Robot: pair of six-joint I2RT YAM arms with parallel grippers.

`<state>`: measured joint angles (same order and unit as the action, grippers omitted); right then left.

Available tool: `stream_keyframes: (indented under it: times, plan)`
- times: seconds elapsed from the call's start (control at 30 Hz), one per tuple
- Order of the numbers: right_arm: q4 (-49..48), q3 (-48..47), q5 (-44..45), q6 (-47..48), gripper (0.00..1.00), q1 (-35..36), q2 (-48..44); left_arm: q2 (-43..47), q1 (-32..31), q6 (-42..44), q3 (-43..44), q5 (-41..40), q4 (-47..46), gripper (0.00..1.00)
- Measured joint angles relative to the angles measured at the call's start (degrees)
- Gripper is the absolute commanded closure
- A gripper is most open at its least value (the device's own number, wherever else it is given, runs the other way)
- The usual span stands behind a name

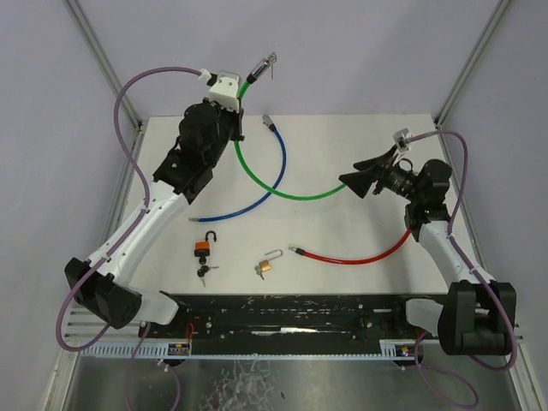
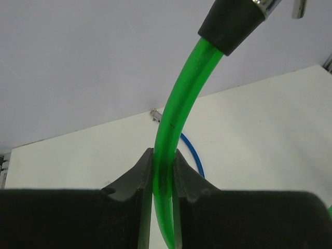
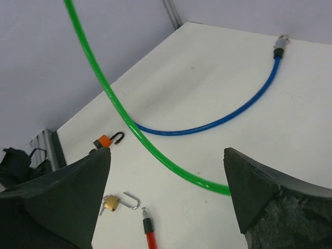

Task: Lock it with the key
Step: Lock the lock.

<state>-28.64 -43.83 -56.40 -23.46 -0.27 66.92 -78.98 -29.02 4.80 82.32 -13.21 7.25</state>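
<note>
My left gripper (image 1: 242, 92) is shut on a green cable (image 1: 257, 178) and holds its black-capped metal end (image 1: 261, 63) raised at the back of the table; in the left wrist view the cable (image 2: 176, 111) runs up between the fingers (image 2: 136, 179). My right gripper (image 1: 364, 178) is open above the cable's other end; in the right wrist view the green cable (image 3: 140, 136) passes between the wide-apart fingers (image 3: 78, 192). An orange padlock (image 1: 204, 246) with keys and a brass padlock (image 1: 266, 265) lie open near the front, both also in the right wrist view (image 3: 102, 140) (image 3: 111, 202).
A blue cable (image 1: 261, 188) curves under the green one, its metal end (image 1: 267, 121) at the back. A red cable (image 1: 355, 255) lies at the front right, its tip (image 3: 147, 225) near the brass padlock. A black rail (image 1: 291, 317) runs along the near edge.
</note>
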Motion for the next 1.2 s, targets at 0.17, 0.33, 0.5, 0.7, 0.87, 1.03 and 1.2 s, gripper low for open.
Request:
stream_keyframes:
  times: [0.17,0.33,0.5,0.7,0.87,1.03,1.2]
  plan:
    - [-20.4,12.2,7.4,-11.3,0.0,-0.8,2.3,-0.2,1.2,-1.0,3.1,0.2,0.2,1.0]
    - [-32.7,15.6,11.9,-20.5,0.0,-1.1,7.2,-0.2,1.4,-1.8,5.1,0.9,0.2,1.0]
    - [-45.1,16.7,13.8,-29.9,0.0,-0.7,16.2,-0.2,1.4,-2.8,5.3,2.4,0.3,1.0]
    - [-48.5,17.8,15.5,-32.6,0.08,2.7,18.0,-0.2,1.4,-3.9,5.3,4.2,0.3,1.0]
    - [-52.9,17.8,15.5,-33.8,0.13,5.4,18.7,-0.2,1.4,-4.4,5.3,4.8,0.3,1.0]
    - [-55.0,17.8,15.5,-34.8,0.08,5.6,19.0,-0.2,1.4,-4.6,5.3,3.7,0.2,1.0]
    - [-56.9,17.9,16.4,-35.4,0.08,5.6,19.4,-0.3,2.5,-5.2,5.4,2.1,0.2,1.0]
